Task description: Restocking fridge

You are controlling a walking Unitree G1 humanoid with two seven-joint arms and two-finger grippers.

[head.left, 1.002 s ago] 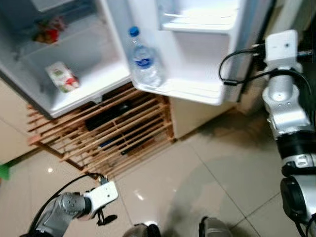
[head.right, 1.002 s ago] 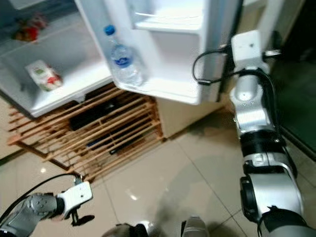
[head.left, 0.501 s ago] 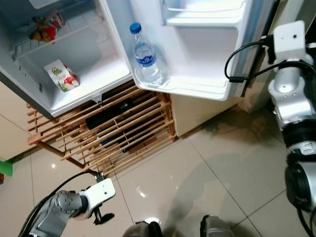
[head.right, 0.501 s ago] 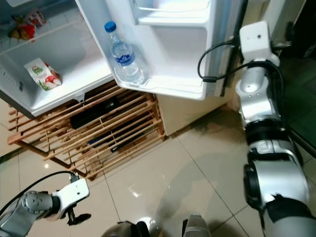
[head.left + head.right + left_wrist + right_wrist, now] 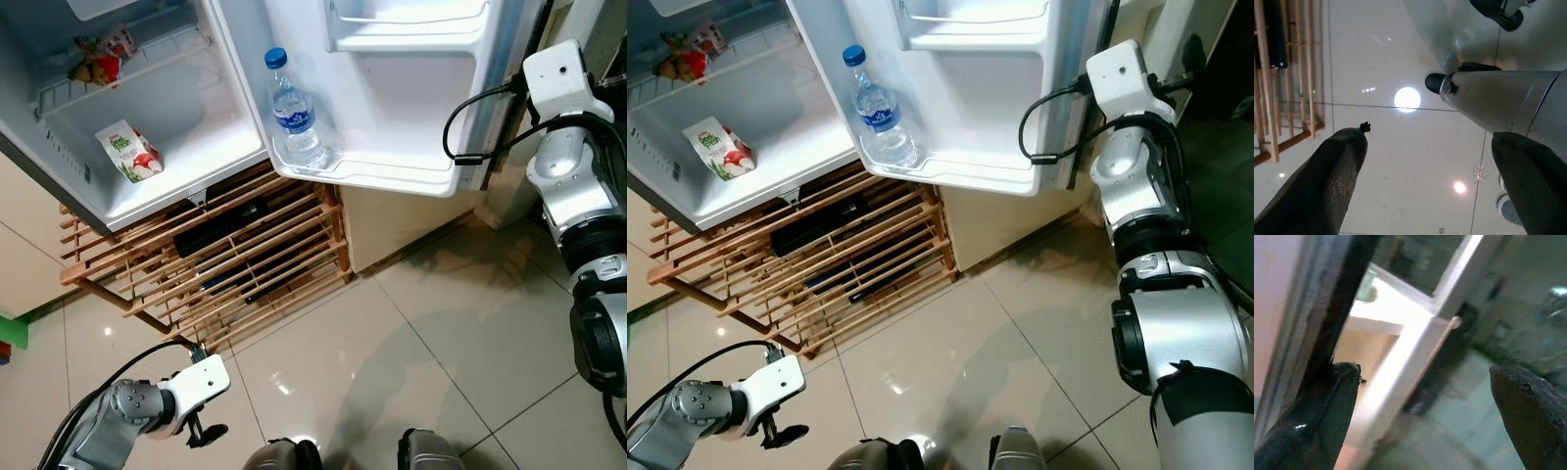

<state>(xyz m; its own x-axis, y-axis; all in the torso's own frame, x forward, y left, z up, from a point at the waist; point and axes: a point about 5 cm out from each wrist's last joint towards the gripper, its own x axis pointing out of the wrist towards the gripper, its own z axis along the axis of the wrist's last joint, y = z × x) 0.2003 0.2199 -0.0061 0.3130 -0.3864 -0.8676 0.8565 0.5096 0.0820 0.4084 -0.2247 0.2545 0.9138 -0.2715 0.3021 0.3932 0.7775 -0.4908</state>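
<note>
**Fridge's open, one bottle in the door, hands empty**

Right gripper [image 5: 1420,396] is up at the right of the frame, at the outer edge of the fridge door [image 5: 392,108]. Its fingers are spread wide with nothing between them, one tip just beside the door's dark seal. Left gripper [image 5: 1425,166] hangs low at the lower left over the tiled floor [image 5: 431,323], fingers also apart and empty.

Stock so far: a water bottle [image 5: 292,113] standing upright in the bottom door shelf, a juice carton [image 5: 127,152] on the fridge's lower shelf in the upper left, and some red packets [image 5: 98,59] on the wire shelf above. The upper door shelf [image 5: 407,20] looks bare. My guess is it's barely started, or wrapping up and about to close the door.
</note>
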